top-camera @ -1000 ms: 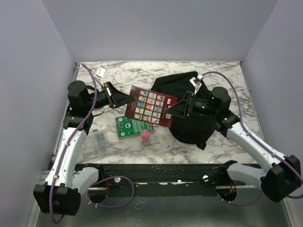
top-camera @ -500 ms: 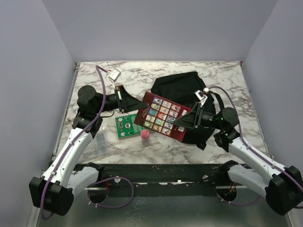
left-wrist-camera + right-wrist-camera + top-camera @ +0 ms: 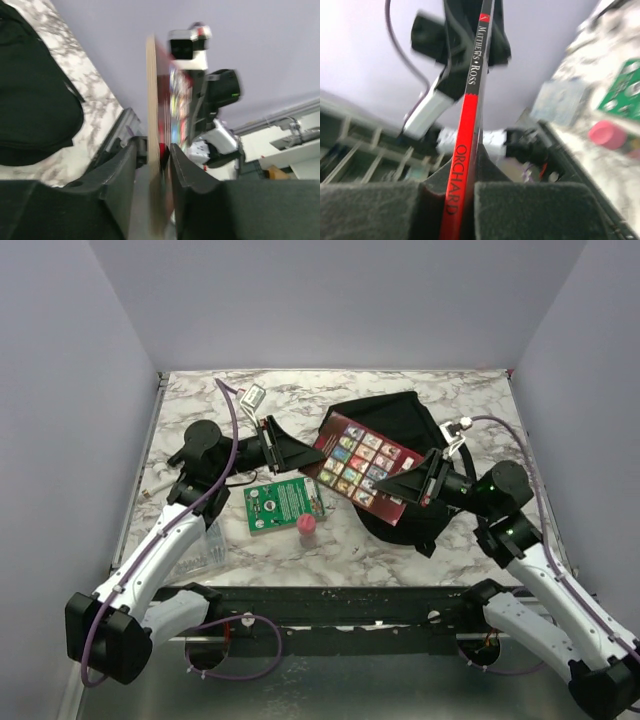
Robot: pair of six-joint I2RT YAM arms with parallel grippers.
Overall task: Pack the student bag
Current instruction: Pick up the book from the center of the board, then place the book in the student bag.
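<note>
The student bag [image 3: 395, 418] is a soft black backpack lying at the table's back right; it also fills the left of the left wrist view [image 3: 30, 100]. A dark red book [image 3: 365, 465] with a grid of small pictures on its cover hangs tilted over the bag's near-left side. My right gripper [image 3: 407, 489] is shut on its right edge, pinching the red spine [image 3: 457, 200] between the pads [image 3: 462, 175]. My left gripper [image 3: 300, 457] straddles the left edge [image 3: 151, 100]. Its jaws [image 3: 153, 147] are slightly apart, with a gap beside the book.
On the marble table [image 3: 250, 400], left of the bag, lie a green book [image 3: 283, 505] and a small pink-capped bottle [image 3: 308, 525]. A clear plastic packet [image 3: 205, 545] sits near the left front. Lilac walls close in three sides.
The book has travelled right and up toward the bag. My right gripper has closed onto it. My left gripper, shut on it before, has loosened its jaws and followed to the right.
</note>
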